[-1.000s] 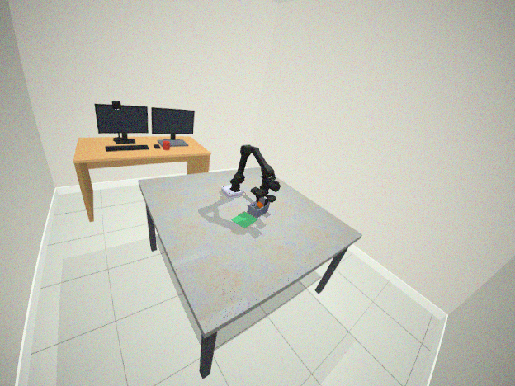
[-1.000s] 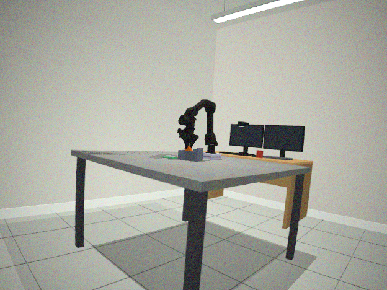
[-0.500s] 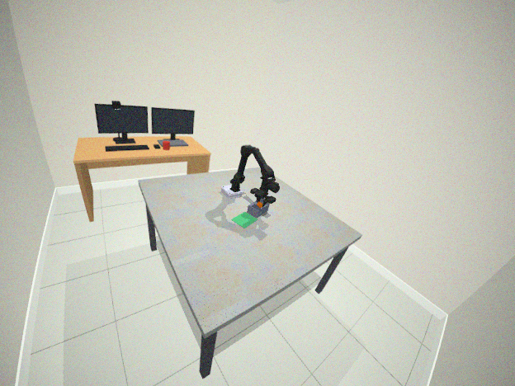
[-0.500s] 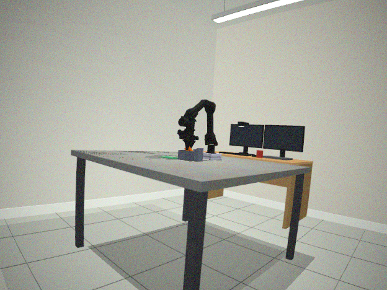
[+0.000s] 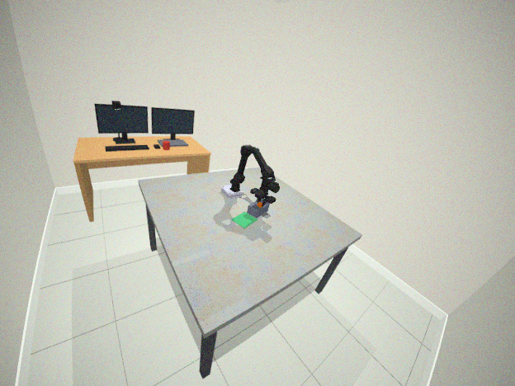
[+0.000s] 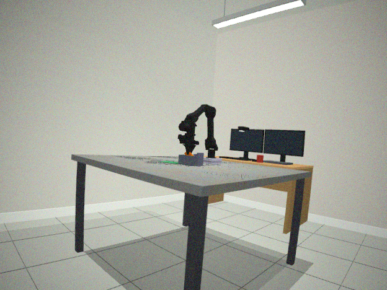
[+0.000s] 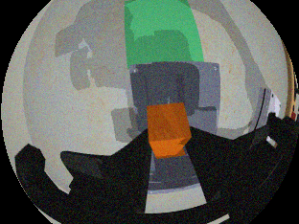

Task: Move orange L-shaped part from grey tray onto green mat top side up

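Pincer [image 5: 260, 202] [image 6: 188, 152] [image 7: 167, 131]: pointing down, clamped on the orange part [image 5: 260, 204] [image 6: 189, 154] [image 7: 169, 122], at the grey tray [image 5: 252, 210] [image 6: 191, 160] [image 7: 211, 91]. Arm [image 5: 246, 150] [image 6: 209, 111]: black, arched. Wrist view: both fingers flanking the part; exterior view: ceiling lamp [image 6: 259, 13], unseen from top.

The room is seen in the top view from high up and well back, angled down across the table [image 5: 233, 265] [image 6: 200, 184], with the desk [image 5: 137, 151] [image 6: 299, 168] beyond at left; in the exterior view it is faced from just above tabletop height, desk behind at right. By the wrist view, the tray [image 5: 257, 209] [image 6: 190, 160] [image 7: 210, 86] is looked down on closely; tray and mat [image 5: 244, 219] [image 6: 169, 162] [image 7: 163, 29] are shared by all three
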